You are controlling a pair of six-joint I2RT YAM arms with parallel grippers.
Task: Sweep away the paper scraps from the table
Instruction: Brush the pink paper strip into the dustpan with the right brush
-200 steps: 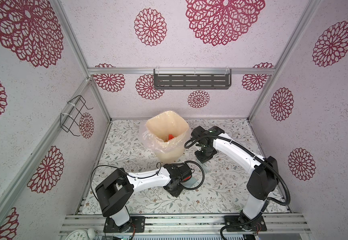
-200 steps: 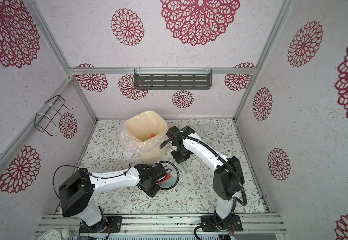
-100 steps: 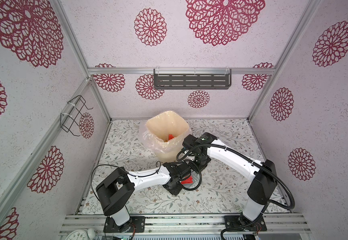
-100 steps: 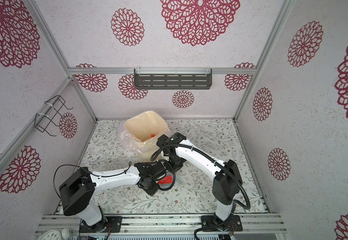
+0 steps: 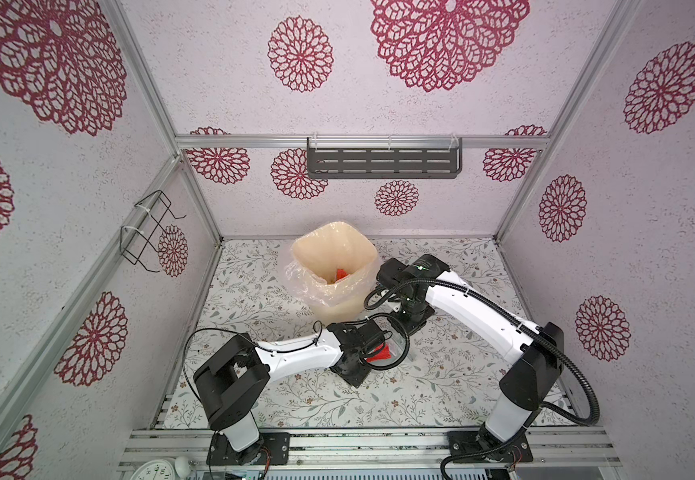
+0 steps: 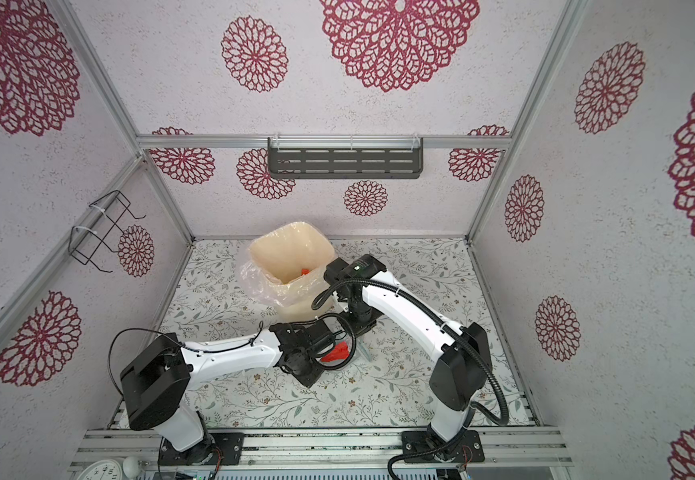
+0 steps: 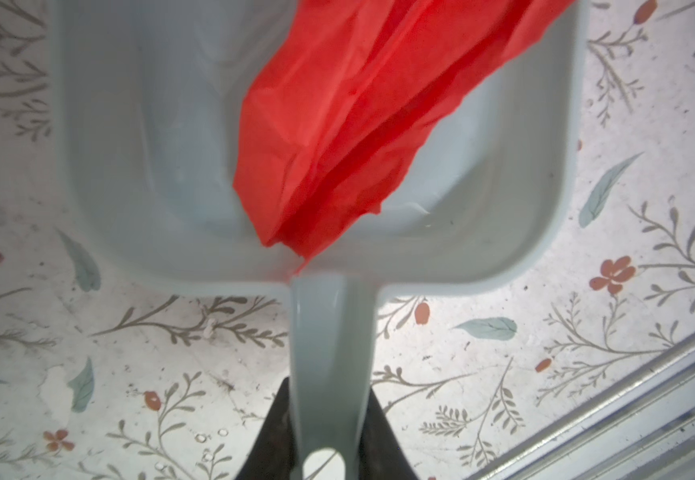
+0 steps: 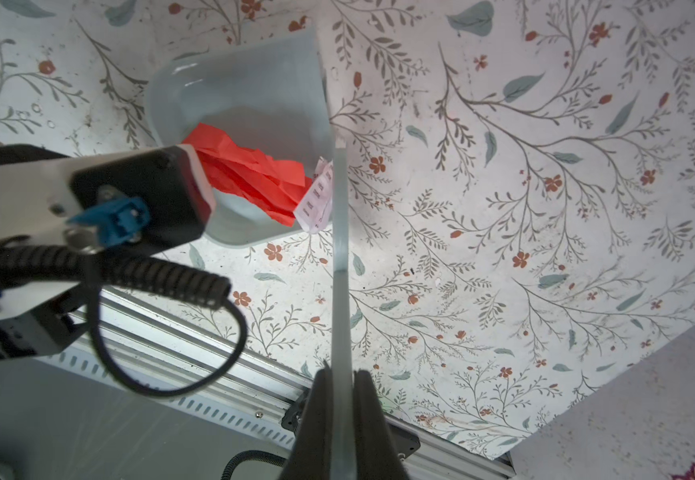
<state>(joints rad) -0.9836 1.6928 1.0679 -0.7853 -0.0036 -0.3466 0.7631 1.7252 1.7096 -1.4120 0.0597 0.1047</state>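
Not much to read here, honestly. The one thing you can actually make out is the round white dial (image 5: pixel 155 471) poking in at the bottom edge in both top views, down by the left arm's base and off the table. It has black digits on its face that look like 10 and 11, and the rest is cut off by the frame.

The other candidate is the white paper scrap (image 8: pixel 315 195) at the mouth of the dustpan (image 8: pixel 254 83), right up against the brush (image 8: pixel 339 249). In the right wrist view you get short stacked rows of faint purplish print on it, but it's too small and blurry to read.
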